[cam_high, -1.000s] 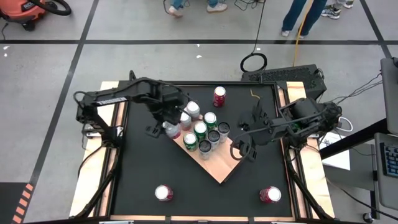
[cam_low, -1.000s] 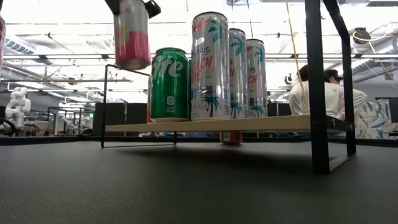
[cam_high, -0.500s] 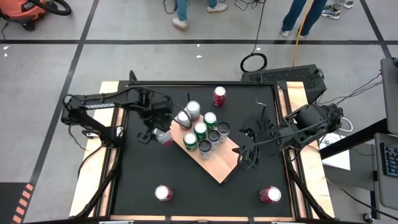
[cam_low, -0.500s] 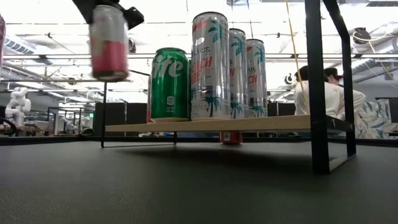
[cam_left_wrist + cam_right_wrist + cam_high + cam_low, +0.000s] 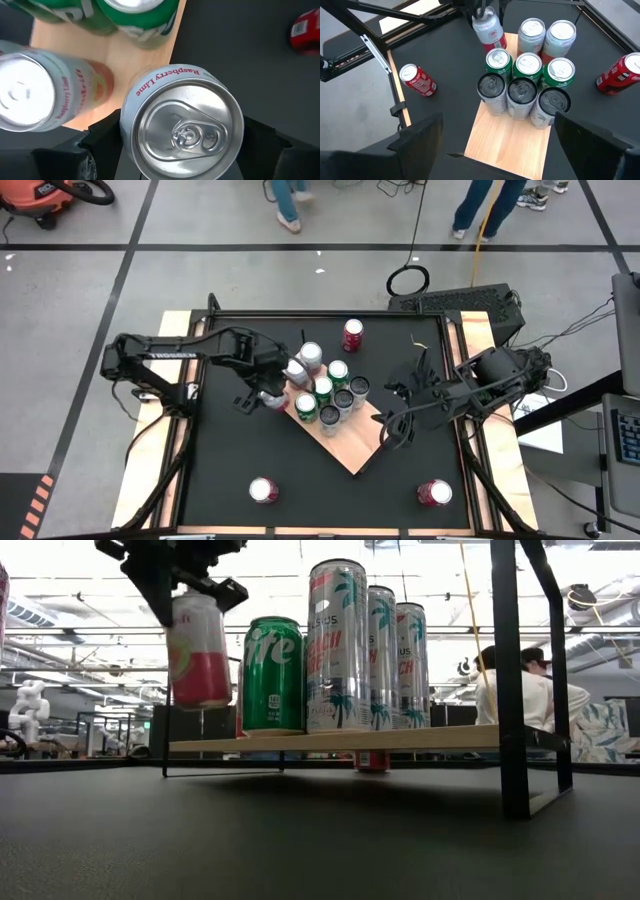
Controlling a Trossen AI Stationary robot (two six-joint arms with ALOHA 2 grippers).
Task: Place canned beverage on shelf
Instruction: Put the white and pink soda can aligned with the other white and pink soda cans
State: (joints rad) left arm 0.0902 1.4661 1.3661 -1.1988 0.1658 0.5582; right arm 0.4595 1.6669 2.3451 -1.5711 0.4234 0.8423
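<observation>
Just left tool point(image 5: 268, 395) holds can point(image 5: 199, 662) at shelf point(image 5: 350, 445) edge.

"Raspberry Lime" runs around the rim of the held can point(image 5: 182, 127); the neighbouring pink can point(image 5: 45, 92) repeats it.

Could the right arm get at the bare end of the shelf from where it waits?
Probably yes. The right gripper hangs with jaws open by the bare end of the shelf. The cans crowd the other end, where the left gripper holds a pink can.
</observation>
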